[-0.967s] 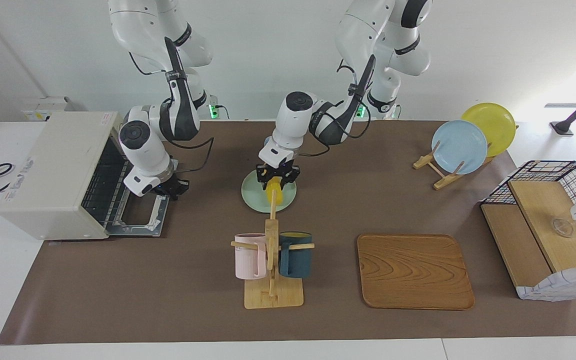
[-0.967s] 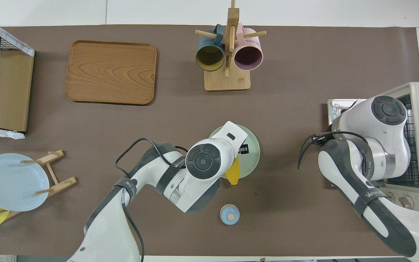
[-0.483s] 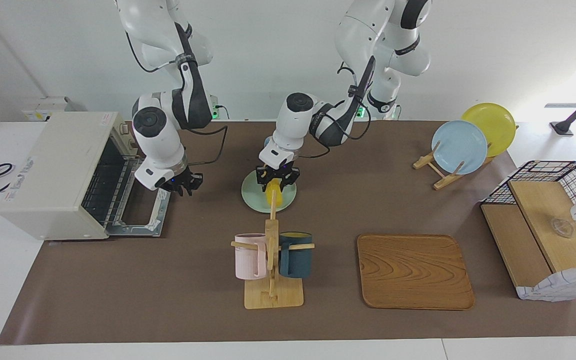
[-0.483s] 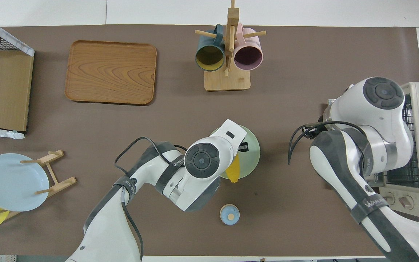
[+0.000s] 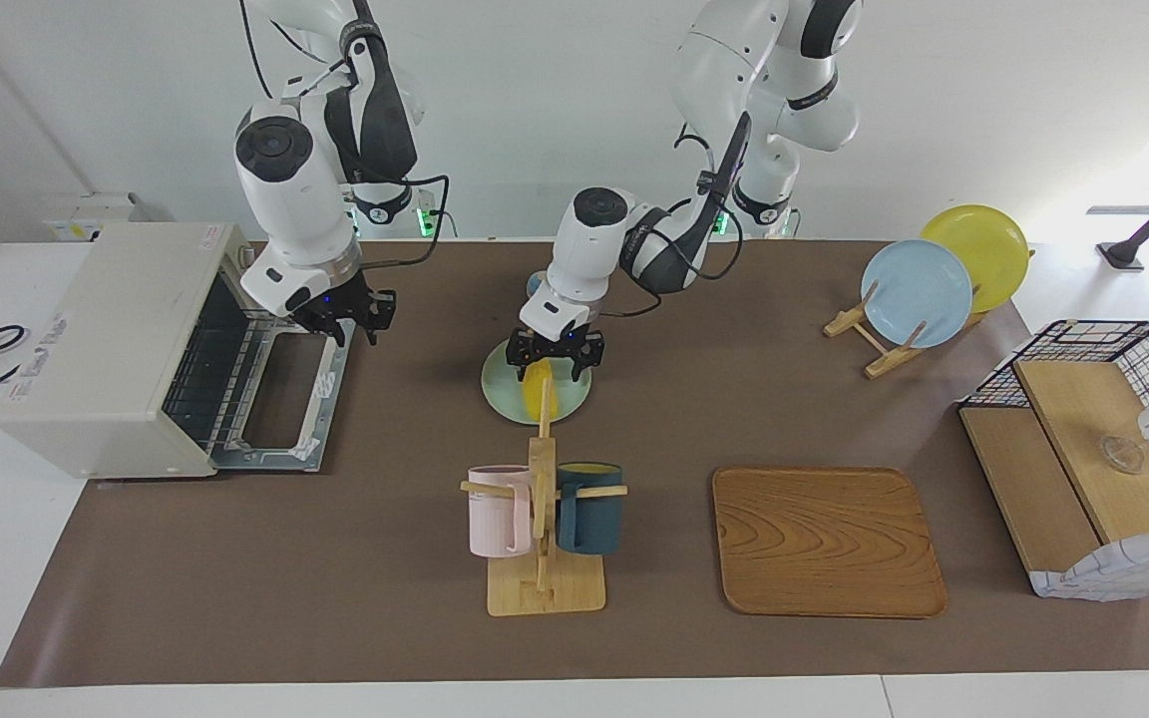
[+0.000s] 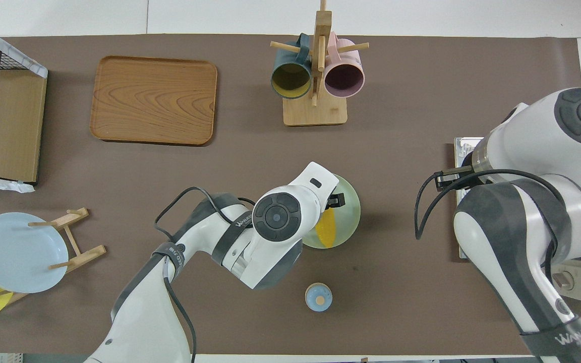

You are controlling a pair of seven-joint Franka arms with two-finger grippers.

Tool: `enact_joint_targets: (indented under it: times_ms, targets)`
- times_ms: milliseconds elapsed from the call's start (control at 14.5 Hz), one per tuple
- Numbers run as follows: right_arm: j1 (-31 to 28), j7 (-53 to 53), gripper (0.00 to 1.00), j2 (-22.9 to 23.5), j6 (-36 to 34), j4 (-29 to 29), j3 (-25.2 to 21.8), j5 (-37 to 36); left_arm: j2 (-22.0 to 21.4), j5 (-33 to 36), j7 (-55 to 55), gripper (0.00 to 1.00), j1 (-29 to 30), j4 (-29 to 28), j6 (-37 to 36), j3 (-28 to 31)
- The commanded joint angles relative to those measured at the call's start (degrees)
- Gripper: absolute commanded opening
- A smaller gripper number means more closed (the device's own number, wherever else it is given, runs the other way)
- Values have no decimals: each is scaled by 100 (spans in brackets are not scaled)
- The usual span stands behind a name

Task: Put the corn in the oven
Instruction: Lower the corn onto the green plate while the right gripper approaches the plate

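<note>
Corn: lying on green plate
Left hand: fingers apart, seemingly straddling corn
Right hand: above oven door, grip unclear

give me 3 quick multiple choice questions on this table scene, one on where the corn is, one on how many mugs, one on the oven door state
1. Where does the bright yellow corn cob lie?
A. on the brown wooden tray
B. on the pale green round plate
C. on the oven's wire rack

2. How many mugs hang on the wooden mug stand?
A. two
B. three
C. four

3. How is the dark glass door of the boxy off-white toaster oven?
A. shut
B. taken off
C. folded down open

Answers: 1 B, the cob rests on the pale green round plate under the left gripper. 2 A, a pink mug and a dark teal mug hang on the wooden mug stand. 3 C, the door of the oven lies flat, baring the rack.
</note>
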Motion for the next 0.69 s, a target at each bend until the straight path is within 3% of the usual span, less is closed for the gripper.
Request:
enact_joint_targets:
  times_ms: [0, 276, 483, 622]
  targets:
    - [77, 144, 37, -166, -235, 55, 32, 419, -652, 45, 242, 100, 331, -1, -852, 14]
    - [637, 618, 45, -175, -192, 134, 189, 508, -1356, 45, 935, 100, 1042, 52, -1863, 14]
    - [1332, 1356, 60, -18, 335, 134, 234, 491, -1454, 45, 1699, 100, 1832, 578, -2785, 22]
    - [1807, 1715, 64, 297, 459, 361, 234, 404, -1524, 37, 2436, 100, 2543, 877, -3278, 22]
